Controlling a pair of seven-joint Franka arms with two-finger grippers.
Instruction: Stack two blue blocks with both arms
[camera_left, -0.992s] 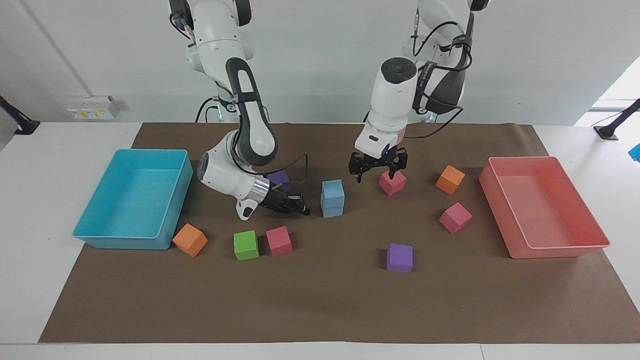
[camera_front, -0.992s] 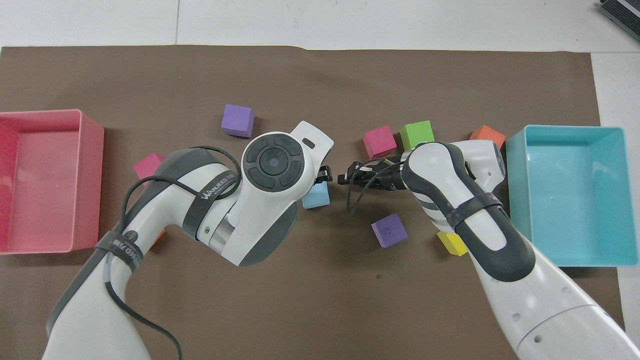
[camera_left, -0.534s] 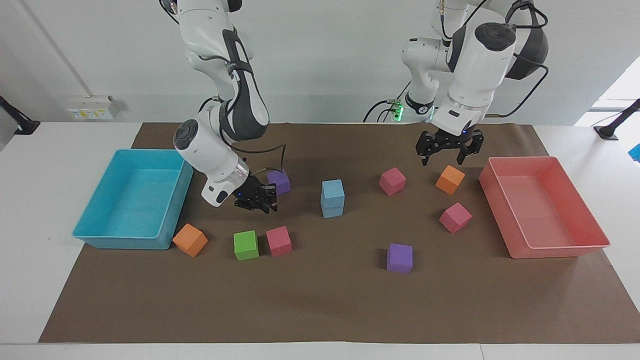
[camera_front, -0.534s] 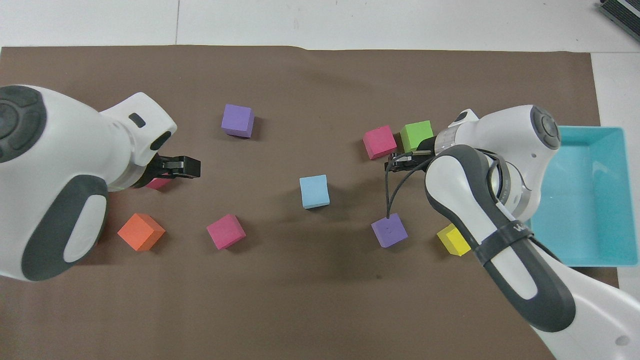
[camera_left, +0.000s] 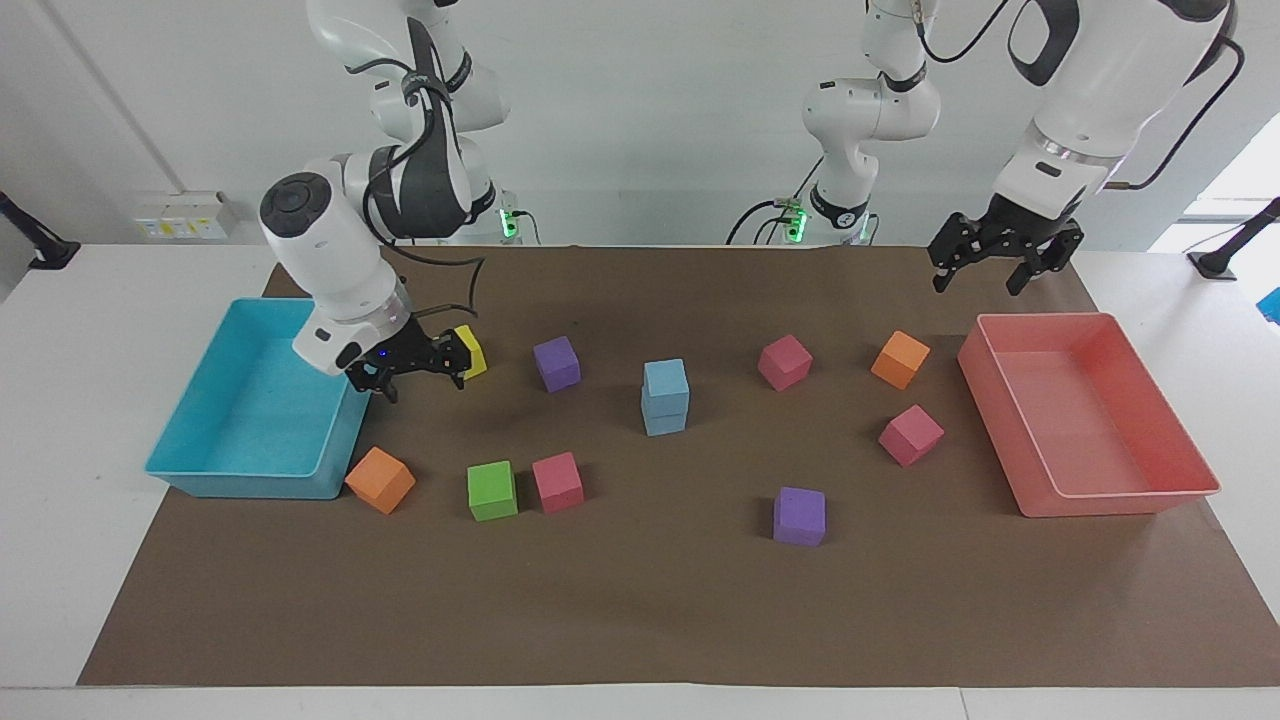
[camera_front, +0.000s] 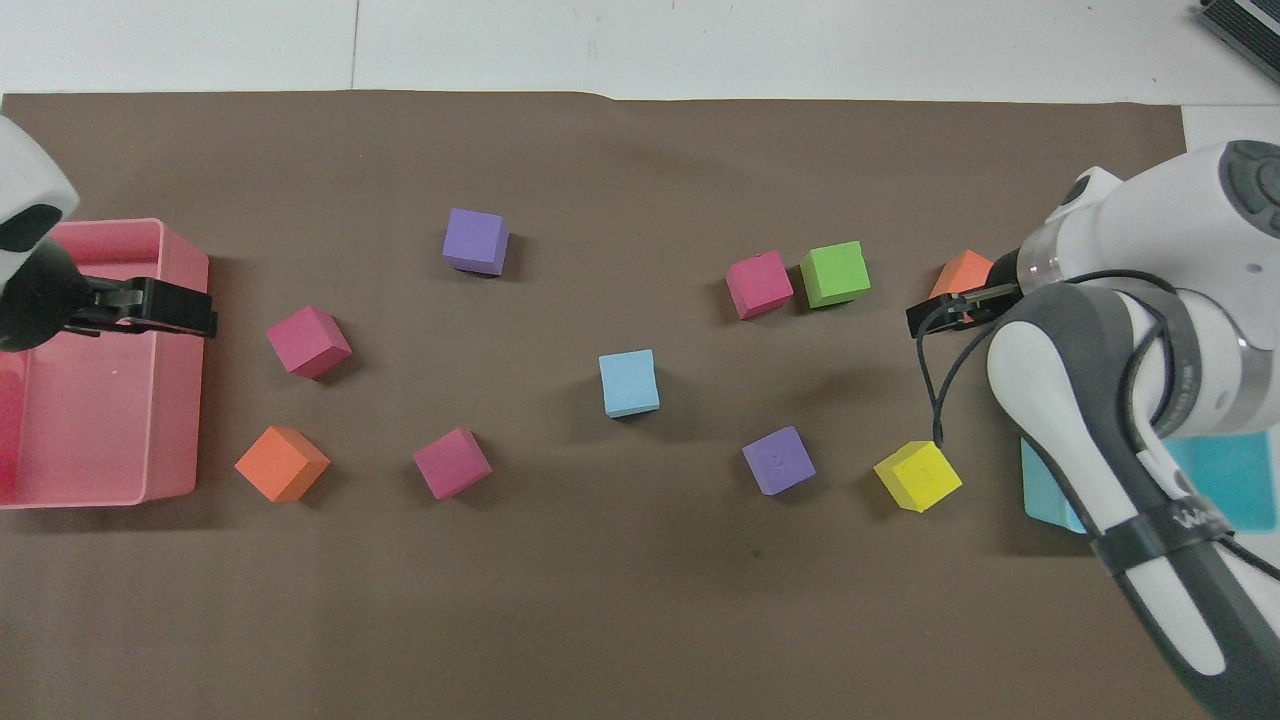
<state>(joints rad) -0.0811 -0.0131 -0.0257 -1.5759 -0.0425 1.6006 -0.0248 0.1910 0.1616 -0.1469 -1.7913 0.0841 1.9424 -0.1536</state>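
Observation:
The two blue blocks stand stacked mid-table, the upper blue block (camera_left: 665, 379) squarely on the lower one (camera_left: 665, 415); from overhead only the top block (camera_front: 628, 383) shows. Nothing touches the stack. My right gripper (camera_left: 420, 378) hangs open and holds nothing, well above the mat beside a yellow cube (camera_left: 471, 353), next to the turquoise tray. It also shows in the overhead view, right gripper (camera_front: 925, 318). My left gripper (camera_left: 985, 280) is open with nothing in it, raised by the pink tray's inner long rim. The overhead view shows the left gripper (camera_front: 190, 310) over that tray's rim.
A turquoise tray (camera_left: 250, 483) sits at the right arm's end and a pink tray (camera_left: 1110, 500) at the left arm's end. Loose cubes lie around the stack: purple (camera_left: 556, 362), pink (camera_left: 784, 361), orange (camera_left: 900, 358), pink (camera_left: 910, 434), purple (camera_left: 799, 516), yellow, pink, green (camera_left: 491, 490), orange (camera_left: 380, 479).
Both arms have drawn away from the blue stack toward their own ends of the table. The left gripper rose. The right gripper went from shut to open.

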